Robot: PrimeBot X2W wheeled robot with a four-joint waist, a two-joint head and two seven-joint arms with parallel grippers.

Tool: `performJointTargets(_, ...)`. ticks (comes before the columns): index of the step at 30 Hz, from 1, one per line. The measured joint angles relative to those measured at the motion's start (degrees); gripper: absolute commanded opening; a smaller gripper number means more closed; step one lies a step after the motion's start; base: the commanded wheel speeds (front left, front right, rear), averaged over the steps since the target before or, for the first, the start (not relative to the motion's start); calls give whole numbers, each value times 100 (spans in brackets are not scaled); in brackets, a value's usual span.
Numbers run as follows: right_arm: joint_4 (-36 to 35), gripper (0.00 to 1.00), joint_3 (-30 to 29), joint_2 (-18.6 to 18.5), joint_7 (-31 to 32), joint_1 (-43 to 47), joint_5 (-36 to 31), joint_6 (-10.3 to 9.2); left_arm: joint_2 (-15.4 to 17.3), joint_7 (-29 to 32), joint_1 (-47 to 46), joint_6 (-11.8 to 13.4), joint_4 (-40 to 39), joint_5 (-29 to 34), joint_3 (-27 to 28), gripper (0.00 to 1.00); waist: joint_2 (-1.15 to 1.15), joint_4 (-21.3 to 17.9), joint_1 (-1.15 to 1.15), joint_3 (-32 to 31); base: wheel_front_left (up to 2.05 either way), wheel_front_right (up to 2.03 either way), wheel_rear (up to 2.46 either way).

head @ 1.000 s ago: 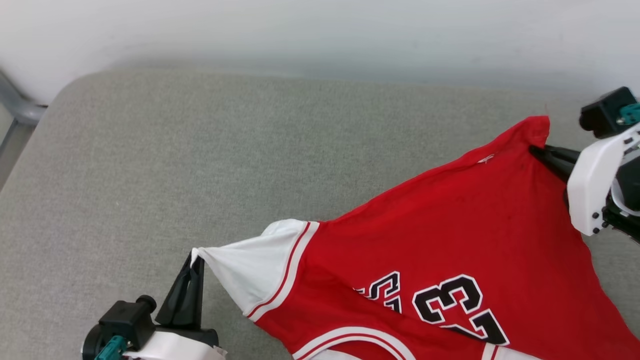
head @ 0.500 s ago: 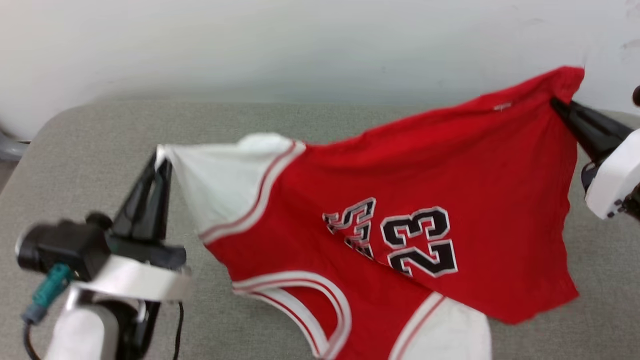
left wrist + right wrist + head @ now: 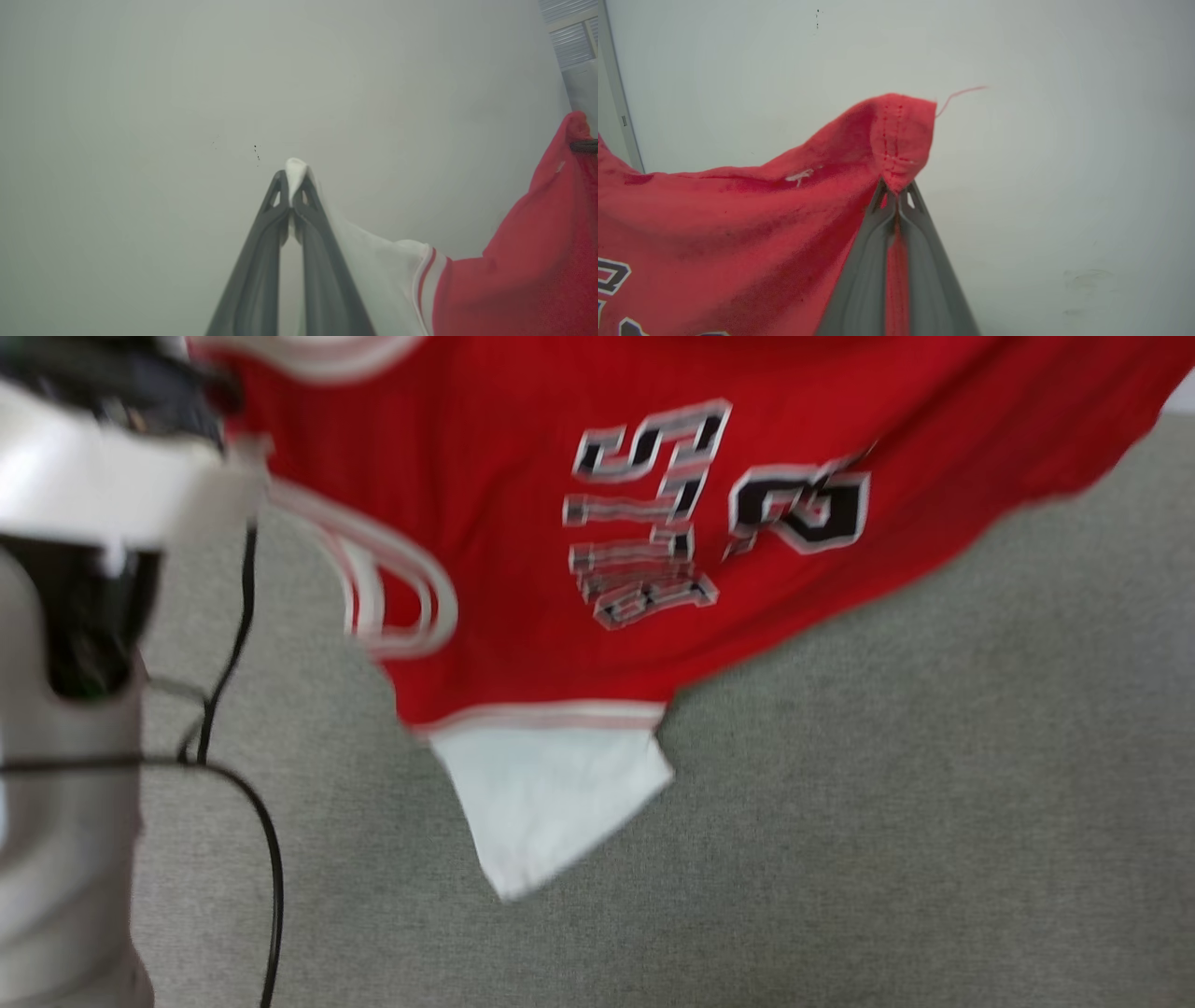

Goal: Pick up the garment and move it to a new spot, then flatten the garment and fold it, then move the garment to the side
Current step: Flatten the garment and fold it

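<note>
Garment (image 3: pixel 523 523): left jaws clamped on white sleeve tip (image 3: pixel 295 169); right jaws clamped on red corner (image 3: pixel 901 135).

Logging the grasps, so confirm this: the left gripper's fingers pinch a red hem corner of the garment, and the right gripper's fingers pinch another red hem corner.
One thing is wrong: the left gripper pinches the white sleeve tip of the garment, not a red corner; the left wrist view shows it. The right gripper does pinch a red hem corner.
</note>
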Motion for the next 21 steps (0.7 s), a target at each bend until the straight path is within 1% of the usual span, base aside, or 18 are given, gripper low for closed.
performJointTargets(2,40,0,-86,47,66,-454,-141,1,-4,47,-633,-25,224,-69,-55,0,0,0,0,251,0,0,0)
performJointTargets(5,293,0,-179,185,85,-1213,-305,0,40,54,-1625,-40,747,-114,-131,0,0,4,1,638,0,0,0)
performJointTargets(9,846,0,-168,343,-7,-2335,-624,0,65,-91,-2949,-53,1627,-154,-289,0,0,20,1,1152,0,0,0)
performJointTargets(12,1338,0,-10,458,-137,-3086,-888,0,111,-245,-3822,-70,2172,-94,-489,0,0,42,1,1498,0,0,0)
performJointTargets(17,2160,0,146,614,-486,-4282,-1221,0,103,-488,-5047,-76,3011,-53,-641,0,0,95,1,1940,0,0,0)
performJointTargets(21,2757,0,225,710,-777,-5044,-1361,0,114,-677,-5744,-76,3613,-52,-726,0,0,145,1,2150,0,0,0)
